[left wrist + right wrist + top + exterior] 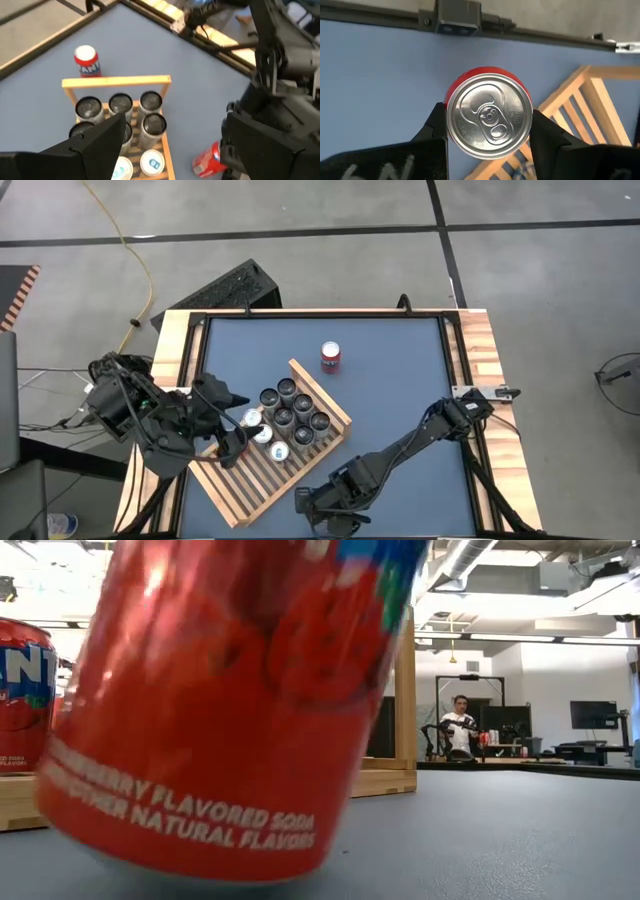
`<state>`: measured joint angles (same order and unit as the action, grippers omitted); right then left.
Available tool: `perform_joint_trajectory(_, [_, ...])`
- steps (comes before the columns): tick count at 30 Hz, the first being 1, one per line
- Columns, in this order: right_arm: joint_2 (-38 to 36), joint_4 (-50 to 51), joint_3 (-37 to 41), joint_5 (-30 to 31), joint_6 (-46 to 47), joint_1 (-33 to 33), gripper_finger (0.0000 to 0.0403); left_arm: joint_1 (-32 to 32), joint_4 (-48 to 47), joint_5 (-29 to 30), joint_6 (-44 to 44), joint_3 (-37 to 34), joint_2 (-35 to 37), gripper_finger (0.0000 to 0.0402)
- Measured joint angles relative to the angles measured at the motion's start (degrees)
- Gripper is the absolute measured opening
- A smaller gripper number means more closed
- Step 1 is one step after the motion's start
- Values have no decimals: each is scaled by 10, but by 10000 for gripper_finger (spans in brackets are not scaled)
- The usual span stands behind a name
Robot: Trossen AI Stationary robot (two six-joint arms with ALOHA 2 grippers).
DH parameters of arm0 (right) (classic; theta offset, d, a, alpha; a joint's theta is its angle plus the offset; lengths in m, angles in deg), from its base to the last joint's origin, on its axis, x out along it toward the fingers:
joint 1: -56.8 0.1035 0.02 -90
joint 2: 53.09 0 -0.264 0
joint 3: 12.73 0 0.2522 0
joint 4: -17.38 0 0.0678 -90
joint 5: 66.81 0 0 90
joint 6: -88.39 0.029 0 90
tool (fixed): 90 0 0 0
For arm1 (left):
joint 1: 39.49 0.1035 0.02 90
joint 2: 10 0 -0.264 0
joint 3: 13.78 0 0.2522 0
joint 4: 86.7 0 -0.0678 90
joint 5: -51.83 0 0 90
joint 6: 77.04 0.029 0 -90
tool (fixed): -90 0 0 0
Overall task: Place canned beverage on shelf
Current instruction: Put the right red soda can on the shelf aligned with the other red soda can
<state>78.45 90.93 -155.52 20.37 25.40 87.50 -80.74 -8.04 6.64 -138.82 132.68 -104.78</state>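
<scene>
The shelf [250,480], a light wooden slatted rack, lies askew on the blue mat and carries several upright cans [296,411]. My right gripper [322,506], near the table's front edge beside the shelf's near right side, is shut on a red canned beverage [489,116], which fills the low view [230,700], tilted. My left gripper [233,430] hangs open over the shelf's left part, touching nothing; its fingers frame the cans [150,112] in its wrist view. A second red can [330,357] stands on its base on the mat beyond the shelf. My right gripper pinches the red can between its two fingers, one on each opposite side of the wall just below the top rim [448,125]. The fingers come from above, slanting down. The can is tilted [180,860]; whether its bottom edge touches the mat I cannot tell.
The shelf's raised frame [117,81] borders the cans on the far side. Bare slats [600,110] show close to the held can. Open mat lies at the far and right parts of the table [400,380]. A person [460,720] stands in the room beyond.
</scene>
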Motion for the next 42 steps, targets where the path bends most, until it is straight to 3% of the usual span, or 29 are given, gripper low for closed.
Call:
perform_joint_trajectory(4, [9, -17, 0, -41, 9, -8, 165, 1, 1, -15, -4, -12, 0, 334])
perform_joint_trajectory(13, [9, -14, 0, -33, 53, -17, 228, 1, 9, -24, 12, -17, 0, 334])
perform_joint_trajectory(25, [10, -20, 0, -22, 66, -18, 236, 1, 9, -23, 23, -17, 0, 334])
perform_joint_trajectory(32, [9, -17, 0, 18, 96, -18, 269, 1, 9, -21, 27, -17, 0, 334])
perform_joint_trajectory(42, [9, -24, 0, 21, 118, -11, 286, 2, 9, -21, 27, -17, 0, 334])
